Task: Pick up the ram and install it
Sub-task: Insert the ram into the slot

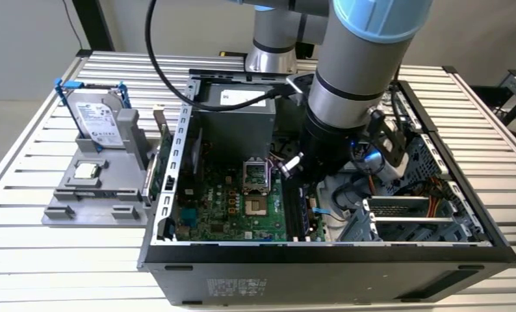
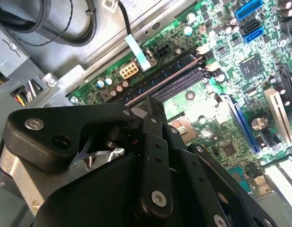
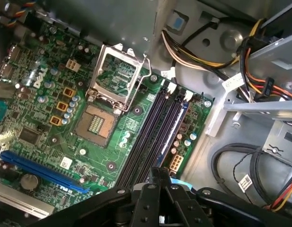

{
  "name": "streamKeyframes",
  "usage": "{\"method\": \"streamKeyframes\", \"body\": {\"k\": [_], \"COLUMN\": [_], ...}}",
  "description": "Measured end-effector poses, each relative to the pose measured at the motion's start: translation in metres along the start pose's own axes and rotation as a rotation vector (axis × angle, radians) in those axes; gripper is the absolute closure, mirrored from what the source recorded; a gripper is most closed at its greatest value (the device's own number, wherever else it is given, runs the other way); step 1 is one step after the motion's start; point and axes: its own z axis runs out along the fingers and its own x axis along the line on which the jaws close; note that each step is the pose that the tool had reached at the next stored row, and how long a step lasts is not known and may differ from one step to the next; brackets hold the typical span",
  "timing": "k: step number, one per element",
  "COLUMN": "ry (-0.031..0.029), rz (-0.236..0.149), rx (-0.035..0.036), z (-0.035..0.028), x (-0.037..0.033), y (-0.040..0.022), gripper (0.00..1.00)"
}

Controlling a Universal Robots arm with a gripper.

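Hand (image 3: 160, 174) low inside the open computer case (image 1: 327, 273), its fingers drawn close on a thin dark strip that runs along the memory slots (image 3: 157, 127). I take that strip for the ram (image 2: 167, 75), seen edge-on, though whether it already touches a slot is not clear.

From the exterior view's left: a grey fixture (image 1: 93, 195) sits on the slatted surface (image 1: 32, 234), with the hard drive (image 1: 97, 117) propped upright and the processor chip (image 1: 86, 171) lying flat before it. Both are well apart from the arm. Next is the case wall, then the green motherboard (image 1: 232, 208) with its open processor socket (image 3: 115, 71). Just beside that are the slots, under the hand.

By my reading the pick-up is done and the install step is in hand. Seating would call for the stick parallel to one slot, the white end latches (image 3: 173, 87) open, and a straight, even press.
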Motion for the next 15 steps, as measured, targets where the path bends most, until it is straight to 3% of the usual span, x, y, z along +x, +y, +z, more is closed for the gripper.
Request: {"method": "streamKeyframes", "body": {"k": [6,12,15], "ry": [0.0015,-0.0047,-0.0047], "rz": [-0.064,-0.135,-0.167], "rx": [-0.0056,-0.0253,-0.0286], "z": [0.0,0.0,0.0001], "x": [0.0,-0.0001,-0.0009], "y": [0.0,0.0,-0.0003], "gripper": [1.0,1.0,1.0]}}
